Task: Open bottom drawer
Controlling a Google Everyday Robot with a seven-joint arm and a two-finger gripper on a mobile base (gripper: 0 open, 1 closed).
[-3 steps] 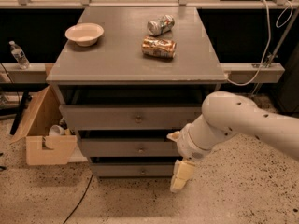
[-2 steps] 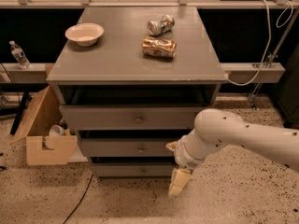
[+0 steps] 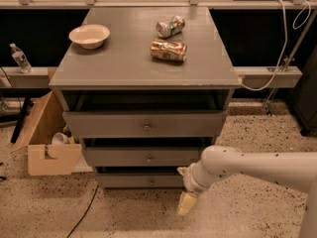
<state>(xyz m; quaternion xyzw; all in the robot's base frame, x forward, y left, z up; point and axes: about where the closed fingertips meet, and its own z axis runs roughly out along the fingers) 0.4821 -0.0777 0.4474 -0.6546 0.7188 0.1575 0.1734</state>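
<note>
The grey cabinet [image 3: 143,68] has three drawers. The bottom drawer [image 3: 133,180] is the slimmest front panel, low near the floor, with a small round knob [image 3: 152,181] at its centre. It looks closed or nearly so. My gripper [image 3: 186,202] hangs from the white arm [image 3: 247,167] in front of the cabinet's lower right corner, just right of and below the bottom drawer's knob, apart from it. One cream finger [image 3: 186,204] points down toward the floor.
A bowl [image 3: 89,35] and two crushed cans [image 3: 169,50] lie on the cabinet top. An open cardboard box [image 3: 47,143] stands at the left of the cabinet. A water bottle [image 3: 20,58] sits on the left ledge. A cable [image 3: 277,48] hangs at right. Speckled floor lies in front.
The arm and gripper have moved left and lower, toward the bottom drawer front. The drawers and the things on top have not moved.
</note>
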